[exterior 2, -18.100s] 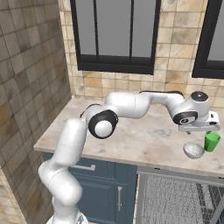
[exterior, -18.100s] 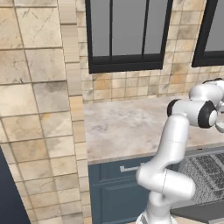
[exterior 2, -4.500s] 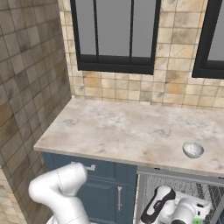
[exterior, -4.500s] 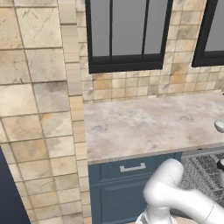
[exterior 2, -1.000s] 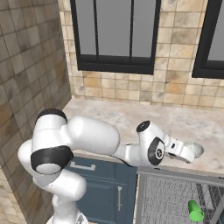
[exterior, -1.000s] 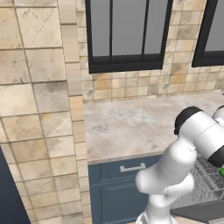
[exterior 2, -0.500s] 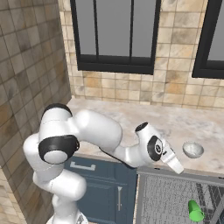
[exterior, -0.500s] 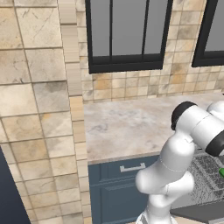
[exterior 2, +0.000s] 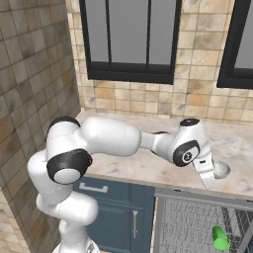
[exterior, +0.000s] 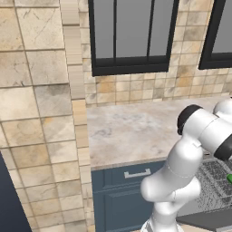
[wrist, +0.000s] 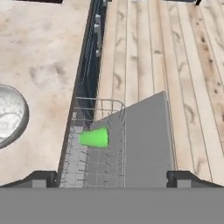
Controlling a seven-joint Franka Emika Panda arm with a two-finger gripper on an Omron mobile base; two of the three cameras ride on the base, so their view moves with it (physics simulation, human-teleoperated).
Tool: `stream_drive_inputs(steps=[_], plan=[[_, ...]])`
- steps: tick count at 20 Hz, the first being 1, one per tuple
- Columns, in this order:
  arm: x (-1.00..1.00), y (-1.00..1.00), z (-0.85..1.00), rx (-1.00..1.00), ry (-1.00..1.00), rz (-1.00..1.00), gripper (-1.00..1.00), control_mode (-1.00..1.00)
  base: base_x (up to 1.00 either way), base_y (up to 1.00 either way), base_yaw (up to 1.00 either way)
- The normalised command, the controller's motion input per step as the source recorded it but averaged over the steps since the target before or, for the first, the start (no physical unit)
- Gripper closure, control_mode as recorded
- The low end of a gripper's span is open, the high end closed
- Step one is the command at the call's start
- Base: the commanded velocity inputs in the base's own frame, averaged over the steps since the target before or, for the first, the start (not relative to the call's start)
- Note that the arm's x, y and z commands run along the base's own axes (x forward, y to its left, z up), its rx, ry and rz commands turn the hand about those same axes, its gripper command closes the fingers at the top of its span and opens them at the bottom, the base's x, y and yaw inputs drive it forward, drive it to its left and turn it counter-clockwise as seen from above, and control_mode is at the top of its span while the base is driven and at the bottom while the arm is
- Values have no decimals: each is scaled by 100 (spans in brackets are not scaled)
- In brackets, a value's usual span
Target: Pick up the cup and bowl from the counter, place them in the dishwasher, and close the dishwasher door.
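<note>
The green cup (wrist: 94, 138) lies on its side in the dishwasher's wire rack (wrist: 83, 162); it also shows low in the rack (exterior 2: 221, 238) in the right base view. The silver bowl (exterior 2: 221, 170) sits on the marbled counter (exterior 2: 148, 163) near its front edge. My gripper (exterior 2: 209, 183) hangs at that edge, just left of the bowl (wrist: 11, 116), and is open with nothing between its fingertips (wrist: 41, 178). The dishwasher door (wrist: 146, 140) lies dropped open, flat under the rack.
Dark blue cabinet with a silver-handled drawer (exterior: 136, 173) stands left of the dishwasher. A tan tiled wall and black-framed windows (exterior 2: 131, 39) back the counter. A tiled column (exterior: 41, 113) closes the left side. Wooden floor (wrist: 183, 48) lies beyond the door.
The cup, earlier on the counter, now lies let go in the rack. My hand has come up from the rack to the counter edge beside the bowl, the elbow swinging left.
</note>
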Motion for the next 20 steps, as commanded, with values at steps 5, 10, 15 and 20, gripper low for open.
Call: stream_drive_inputs(steps=[5, 10, 15, 20], plan=[[44, -19, 18, 20, -1, -17, -100, -100, 0, 0, 0], [33, -6, -33, 1, -5, -14, -100, -100, 0, 0, 0], [9, -11, -56, 0, -11, -10, -100, -100, 0, 0, 0], [0, -7, -35, 0, -12, -3, -100, -100, 0, 0, 0]])
